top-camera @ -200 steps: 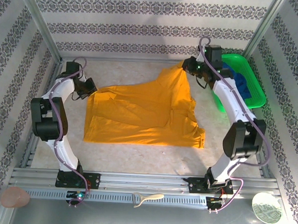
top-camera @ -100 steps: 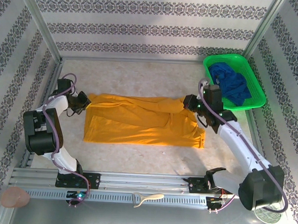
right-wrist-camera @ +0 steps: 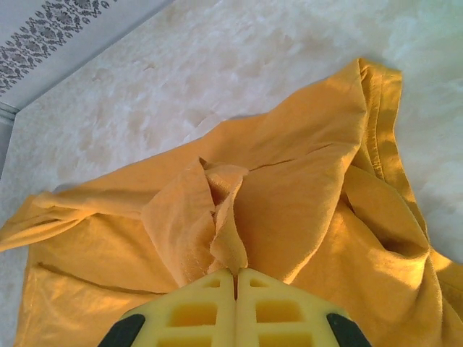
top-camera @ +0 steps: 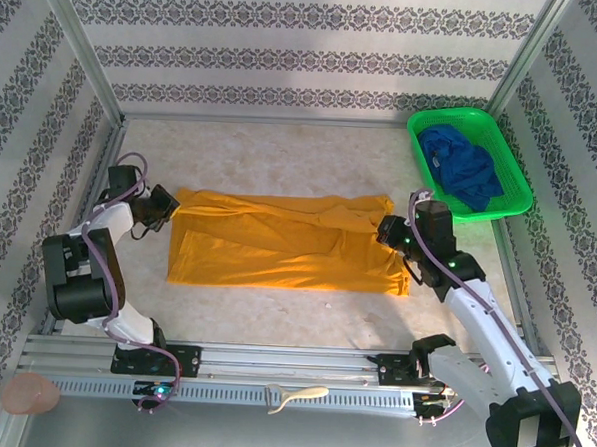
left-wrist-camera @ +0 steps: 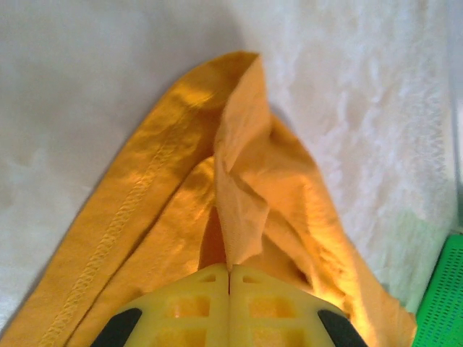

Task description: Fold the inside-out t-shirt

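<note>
Mustard t-shirt point(top-camera: 283, 241) now lies as a flatter folded band mid-table, its far edge drawn nearer than half a second ago; right gripper point(top-camera: 386, 231) has come nearer, clenched on the shirt's right end; left gripper point(top-camera: 167, 209) clenched on the left end, barely shifted; green basket point(top-camera: 516, 180) at far right holds a crumpled blue garment point(top-camera: 462, 167).

Pale mottled tabletop point(top-camera: 282, 153). Striped patterned wall panels point(top-camera: 307, 54) left, far and right. Aluminium posts point(top-camera: 82, 47) at far corners, slotted rail point(top-camera: 291, 363) along near edge. Bright, even light.
</note>
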You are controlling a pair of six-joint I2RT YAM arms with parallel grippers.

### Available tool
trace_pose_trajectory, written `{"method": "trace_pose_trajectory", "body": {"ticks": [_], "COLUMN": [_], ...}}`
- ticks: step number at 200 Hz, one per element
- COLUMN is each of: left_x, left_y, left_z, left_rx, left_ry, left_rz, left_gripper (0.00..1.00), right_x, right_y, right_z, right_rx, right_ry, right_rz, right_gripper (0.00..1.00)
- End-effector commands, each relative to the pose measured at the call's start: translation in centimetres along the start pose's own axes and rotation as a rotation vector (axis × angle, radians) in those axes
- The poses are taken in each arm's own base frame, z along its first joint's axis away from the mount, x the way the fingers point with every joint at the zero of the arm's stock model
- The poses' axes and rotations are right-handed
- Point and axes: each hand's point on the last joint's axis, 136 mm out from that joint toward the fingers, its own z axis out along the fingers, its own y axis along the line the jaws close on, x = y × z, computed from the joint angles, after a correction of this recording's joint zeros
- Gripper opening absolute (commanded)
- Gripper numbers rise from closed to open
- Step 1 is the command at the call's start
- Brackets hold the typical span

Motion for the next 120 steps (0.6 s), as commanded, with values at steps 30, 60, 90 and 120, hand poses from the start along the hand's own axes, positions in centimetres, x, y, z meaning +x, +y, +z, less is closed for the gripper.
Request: {"method": "trace_pose_trajectory", "body": {"ticks": [30, 60, 90, 120], "left_x": [0.8, -0.1, -1.8, -1.7], "left_y": [2.6, 3.5, 1.1, -1.6], "left_z": [0.2, 0.0, -1.7, -2.4], "left_rx": [-0.027, -0.044, -0.014, 0.044], "left_ry": [-0.019, -0.034, -0.074, -0.057], "left_rz": [-0.045, -0.056, 0.002, 0.056], "left_gripper": [0.15, 0.55, 0.64, 0.66], "right_x": [3.2, 6.4, 4.1, 2.6], "right_y": [-2.3, -6.1, -4.2, 0.4], "right_z": [-1.4, -2.6, -2.6, 1.3], "right_rx": [0.037, 0.162, 0.135, 0.011], "right_ry": [0.01, 0.036, 0.024, 0.142], "right_rz": [0.031, 0.05, -0.036, -0.16], "right_gripper": [0.0, 0.45, 0.46, 0.5]}}
